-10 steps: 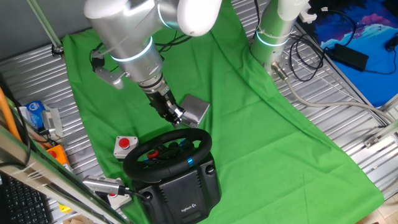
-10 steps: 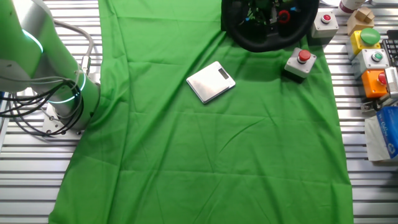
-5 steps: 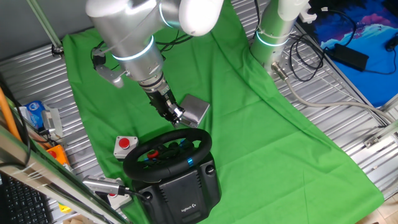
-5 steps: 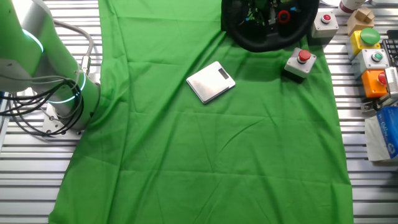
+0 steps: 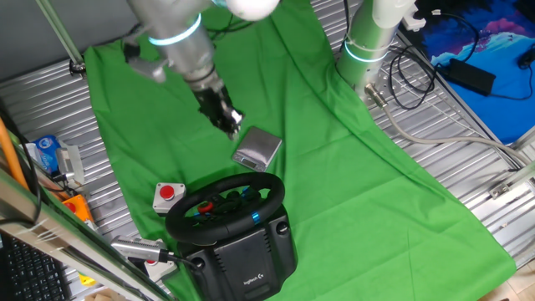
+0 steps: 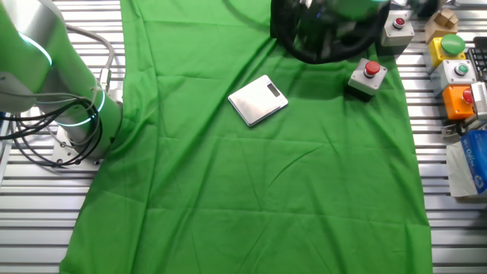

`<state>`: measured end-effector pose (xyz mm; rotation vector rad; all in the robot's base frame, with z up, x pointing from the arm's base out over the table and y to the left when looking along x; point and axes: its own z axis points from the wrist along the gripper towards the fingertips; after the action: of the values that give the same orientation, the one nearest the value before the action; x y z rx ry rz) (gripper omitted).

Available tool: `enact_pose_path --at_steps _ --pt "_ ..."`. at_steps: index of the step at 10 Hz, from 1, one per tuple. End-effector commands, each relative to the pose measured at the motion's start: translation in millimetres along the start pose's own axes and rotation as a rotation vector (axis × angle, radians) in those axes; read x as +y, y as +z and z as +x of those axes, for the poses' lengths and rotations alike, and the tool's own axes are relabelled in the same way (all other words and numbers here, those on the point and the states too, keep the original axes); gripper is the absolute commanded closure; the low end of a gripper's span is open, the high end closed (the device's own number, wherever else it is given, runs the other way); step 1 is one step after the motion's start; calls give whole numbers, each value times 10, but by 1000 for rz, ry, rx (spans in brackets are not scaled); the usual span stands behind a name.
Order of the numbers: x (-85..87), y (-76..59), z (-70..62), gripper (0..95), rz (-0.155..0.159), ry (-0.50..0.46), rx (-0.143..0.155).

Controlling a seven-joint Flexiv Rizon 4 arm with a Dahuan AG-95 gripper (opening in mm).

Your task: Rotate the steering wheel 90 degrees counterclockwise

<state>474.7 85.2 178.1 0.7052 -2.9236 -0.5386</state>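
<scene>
The steering wheel (image 5: 226,205) is black, with red and blue hub buttons, and sits on a boxy black base (image 5: 251,259) at the front of the green cloth. It also shows at the top edge of the other fixed view (image 6: 319,49), partly behind a blur of my arm. My gripper (image 5: 232,127) hangs in the air above and behind the wheel, apart from its rim, just left of a silver scale. Its dark fingers look pressed together and hold nothing.
A flat silver scale (image 5: 257,149) (image 6: 259,100) lies just behind the wheel. A small white box with a red push-button (image 5: 167,195) (image 6: 366,78) stands beside the wheel. More button boxes (image 6: 455,72) sit off the cloth. A second arm's base (image 5: 368,46) stands at the back.
My gripper has moved back from the wheel's far rim, and the arm has shifted towards the frame's top. The wheel looks unchanged.
</scene>
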Motion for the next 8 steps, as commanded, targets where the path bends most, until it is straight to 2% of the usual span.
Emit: enact_pose_path --at_steps 1,2,3,8 --pt "-267 -28 73 950 -13 -45 8" --pt "-404 -48 107 950 -15 -69 12" --pt "-441 -53 129 950 -13 -74 15" --pt "-410 -68 171 950 11 -66 27"
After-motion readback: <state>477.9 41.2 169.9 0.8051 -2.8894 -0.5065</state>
